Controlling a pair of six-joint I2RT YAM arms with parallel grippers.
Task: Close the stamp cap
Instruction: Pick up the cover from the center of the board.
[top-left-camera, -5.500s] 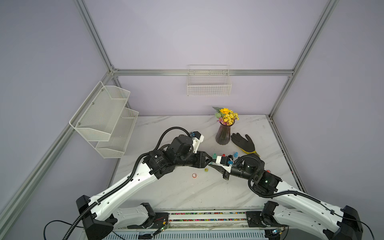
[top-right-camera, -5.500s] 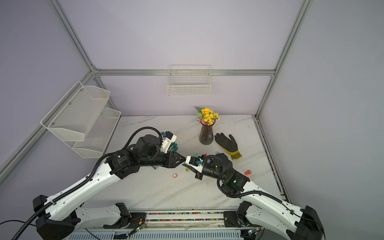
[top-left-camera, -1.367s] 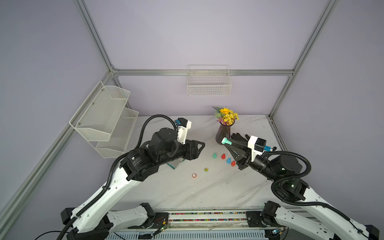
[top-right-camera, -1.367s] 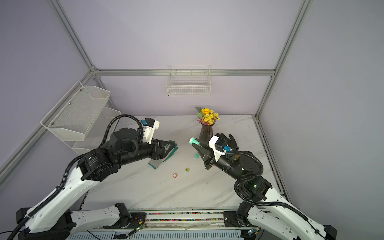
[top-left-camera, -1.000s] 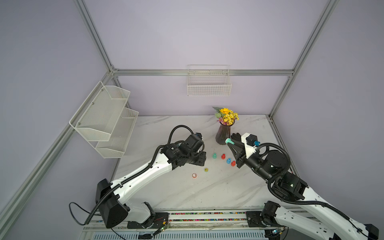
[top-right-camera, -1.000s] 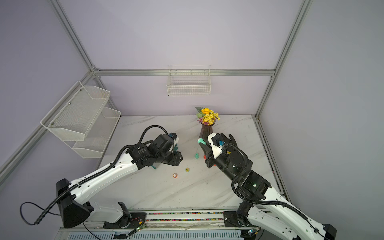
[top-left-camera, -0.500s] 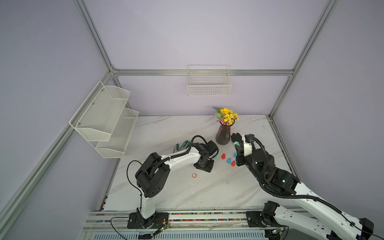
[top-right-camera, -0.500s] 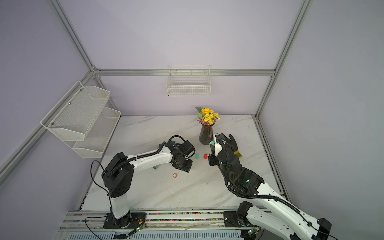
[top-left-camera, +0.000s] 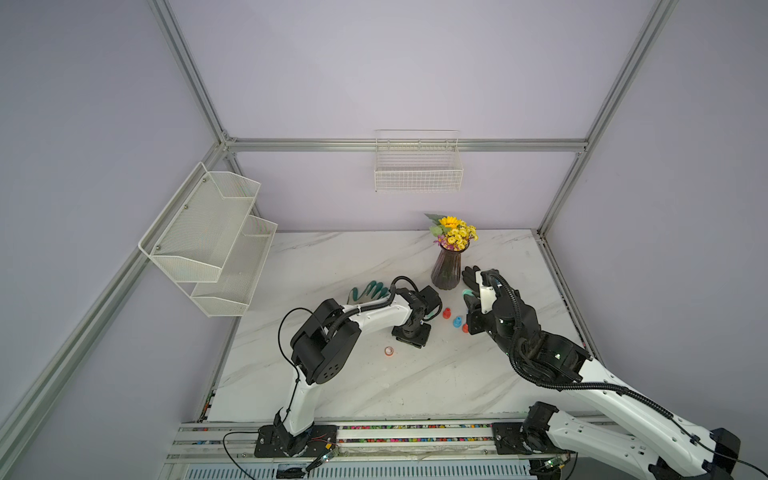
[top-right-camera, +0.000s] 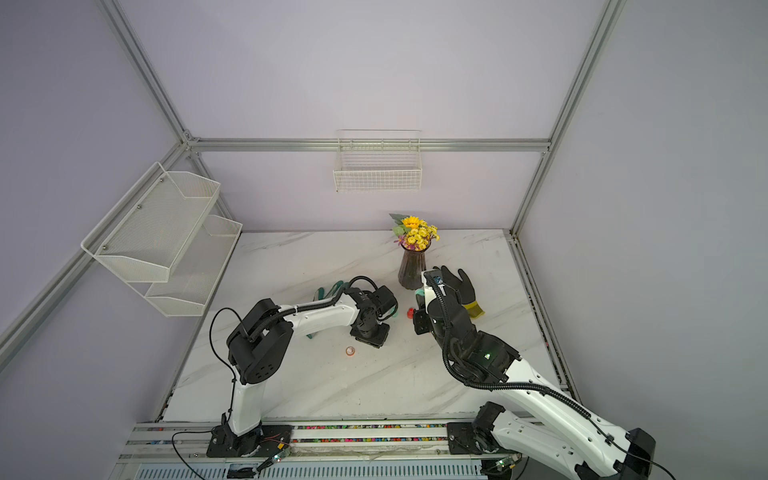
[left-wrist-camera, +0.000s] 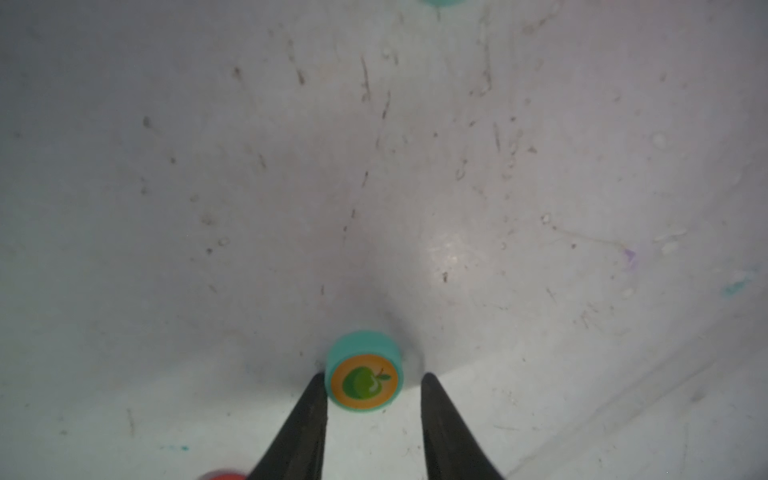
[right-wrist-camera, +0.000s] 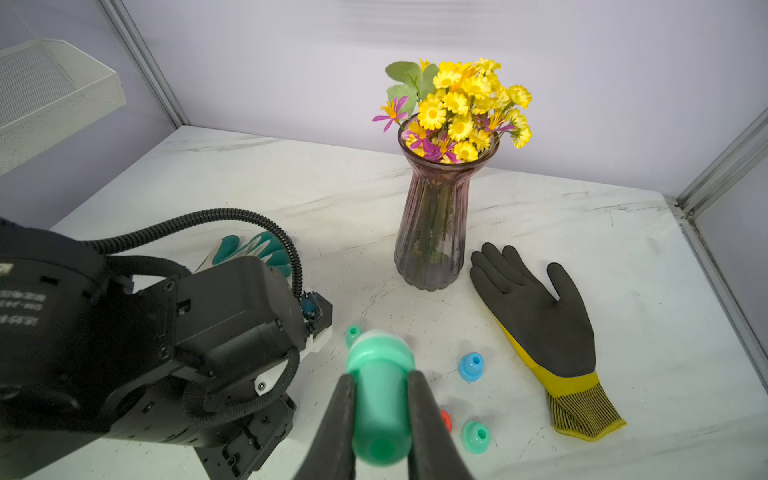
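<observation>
Vase (right-wrist-camera: 432, 232) near stamp (right-wrist-camera: 380, 399); black glove (right-wrist-camera: 536, 307) beside

My left arm is no longer raised over the left of the table (top-left-camera: 374, 386). It is folded low now, with the left gripper (left-wrist-camera: 372, 376) down on the surface, near-left of the vase (top-left-camera: 446, 272). Its jaws, wide a second ago, now narrowly straddle the teal cap (left-wrist-camera: 364, 374); one finger touches it and the other is just clear. My right arm is farther right than before, holding the right gripper (right-wrist-camera: 381, 375) and its teal stamp (right-wrist-camera: 380, 399) at the same height.
</observation>
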